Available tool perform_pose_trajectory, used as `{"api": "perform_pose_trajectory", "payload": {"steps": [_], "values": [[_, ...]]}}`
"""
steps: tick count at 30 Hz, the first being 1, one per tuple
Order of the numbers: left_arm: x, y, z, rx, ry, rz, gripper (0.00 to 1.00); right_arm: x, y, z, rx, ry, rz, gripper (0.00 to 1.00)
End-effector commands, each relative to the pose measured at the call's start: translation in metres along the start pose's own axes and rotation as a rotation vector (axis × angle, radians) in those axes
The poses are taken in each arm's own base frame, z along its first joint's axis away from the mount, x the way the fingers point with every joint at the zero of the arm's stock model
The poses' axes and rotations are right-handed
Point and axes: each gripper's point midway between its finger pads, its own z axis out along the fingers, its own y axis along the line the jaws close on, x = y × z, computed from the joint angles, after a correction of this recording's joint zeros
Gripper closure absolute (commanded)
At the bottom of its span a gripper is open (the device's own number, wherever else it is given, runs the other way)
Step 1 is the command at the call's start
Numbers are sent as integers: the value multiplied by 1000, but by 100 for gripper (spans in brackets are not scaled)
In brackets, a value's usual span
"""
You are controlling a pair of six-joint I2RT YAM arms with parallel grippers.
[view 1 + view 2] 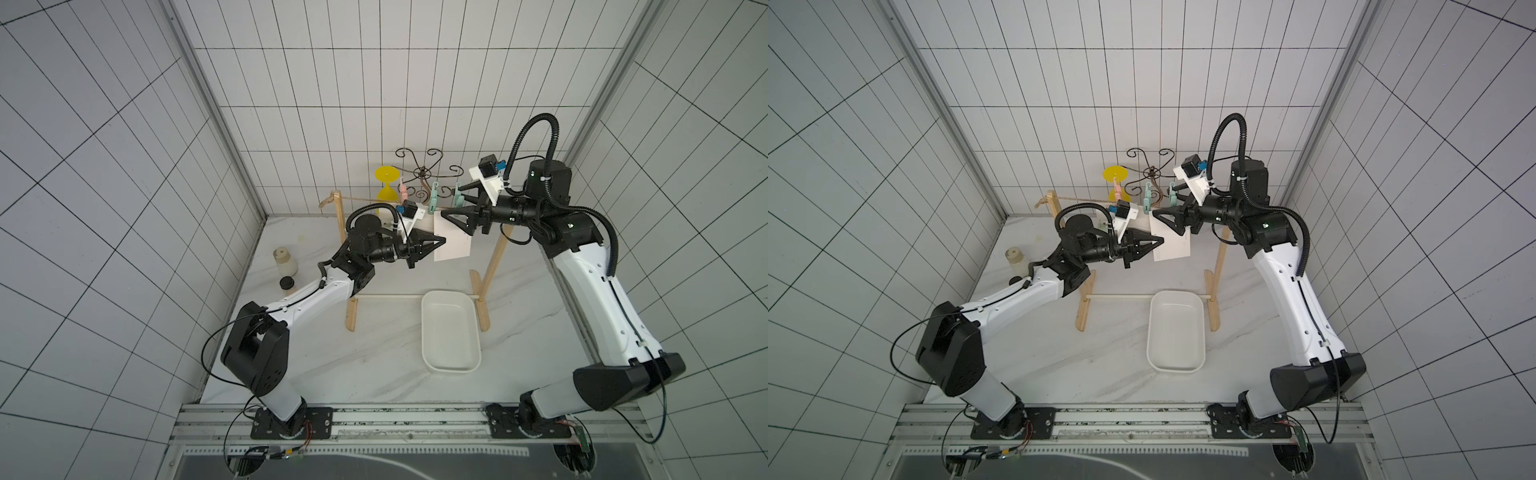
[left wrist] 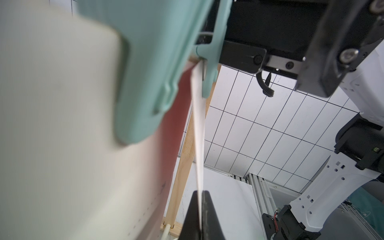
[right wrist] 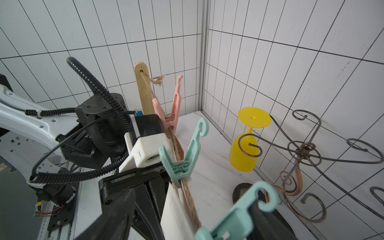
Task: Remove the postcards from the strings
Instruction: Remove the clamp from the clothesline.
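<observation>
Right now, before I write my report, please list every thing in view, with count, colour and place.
postcards: at least two, white, pegged on the twine
twine: one, tan, tied between the posts
posts: two, light wood, behind the tray
clothes pegs: three, one pink, two teal, on the twine
tray: one, white, empty, nearest the robot
goblet: one, yellow, upside down, far back
wire rack: one, dark metal, beside the goblet
bottle: one, cream, far left, black cap beside it
left pincer: one, black, shut on a postcard's edge
right pincer: one, black, open around a teal peg
</observation>
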Motion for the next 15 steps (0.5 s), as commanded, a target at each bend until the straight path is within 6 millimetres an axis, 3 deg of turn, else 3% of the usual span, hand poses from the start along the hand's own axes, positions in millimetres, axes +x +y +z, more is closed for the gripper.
{"api": "perform_pose_trajectory", "payload": {"steps": [1, 5, 15], "values": [[-5, 2, 1, 22, 3, -9, 100, 4, 12, 3, -55, 1, -20, 26], [-4, 2, 1, 33, 8, -17, 100, 4, 13, 1, -56, 1, -31, 30], [-1, 1, 2, 59, 23, -34, 100, 2, 9, -9, -87, -20, -24, 28]]}}
